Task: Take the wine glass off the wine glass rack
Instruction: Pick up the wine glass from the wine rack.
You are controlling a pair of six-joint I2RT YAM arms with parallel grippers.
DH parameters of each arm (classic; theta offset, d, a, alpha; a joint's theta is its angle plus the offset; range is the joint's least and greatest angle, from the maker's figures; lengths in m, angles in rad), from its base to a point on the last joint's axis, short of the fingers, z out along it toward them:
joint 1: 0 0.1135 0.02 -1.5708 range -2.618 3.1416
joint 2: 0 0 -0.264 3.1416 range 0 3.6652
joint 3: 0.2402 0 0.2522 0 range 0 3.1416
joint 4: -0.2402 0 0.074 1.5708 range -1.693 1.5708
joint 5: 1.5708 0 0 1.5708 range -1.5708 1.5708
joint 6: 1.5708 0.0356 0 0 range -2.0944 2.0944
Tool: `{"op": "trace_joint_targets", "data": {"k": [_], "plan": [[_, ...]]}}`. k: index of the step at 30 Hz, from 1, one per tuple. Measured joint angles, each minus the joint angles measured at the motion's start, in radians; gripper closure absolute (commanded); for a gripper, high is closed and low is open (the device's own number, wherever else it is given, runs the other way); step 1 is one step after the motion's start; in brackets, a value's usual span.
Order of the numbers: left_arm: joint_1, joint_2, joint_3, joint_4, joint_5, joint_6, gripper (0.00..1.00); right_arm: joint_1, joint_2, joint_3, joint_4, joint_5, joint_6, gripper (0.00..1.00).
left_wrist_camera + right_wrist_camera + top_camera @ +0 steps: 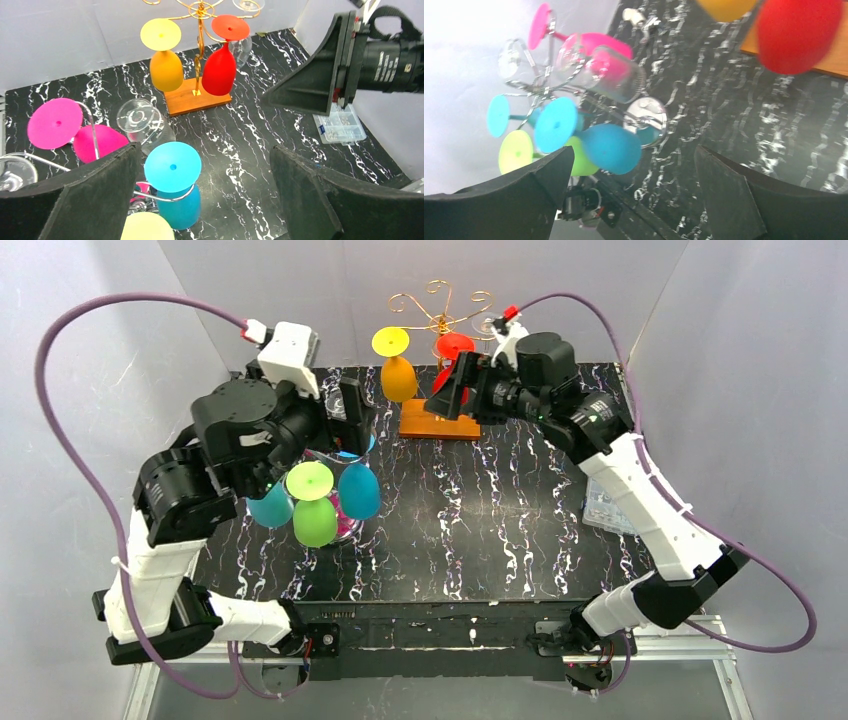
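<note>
A gold wire rack (437, 300) on a wooden base (438, 423) stands at the back centre. A yellow-orange glass (398, 375) and a red glass (452, 348) hang from it upside down; both show in the left wrist view, yellow-orange (166, 69) and red (219, 72). My right gripper (440, 398) is open and empty, in front of the red glass (799, 35). My left gripper (356, 412) is open and empty over a silver rack, with a blue glass (172, 167) close to its left finger (95, 195).
The silver rack at the left carries blue (358, 490), green (314, 515), teal (270, 508), pink (55, 122) and clear (142, 120) glasses. A clear plastic box (610, 505) lies by the table's right edge. Grey walls close in the back and sides.
</note>
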Motion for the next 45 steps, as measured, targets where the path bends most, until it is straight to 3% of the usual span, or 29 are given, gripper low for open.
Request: {"op": "trace_joint_targets", "data": {"k": [12,23,45], "plan": [[0.0,-0.096,-0.049,0.007,-0.093,0.032,0.01,0.218,0.192,0.021,0.116,-0.049,0.056,0.17],[0.0,-0.159,-0.121,0.01,-0.145,0.036,0.01,0.229,0.208,-0.035,0.235,-0.075,0.158,0.27],[0.0,-0.182,-0.196,0.039,-0.174,0.042,0.01,0.229,0.173,-0.15,0.401,-0.094,0.329,0.6]]}}
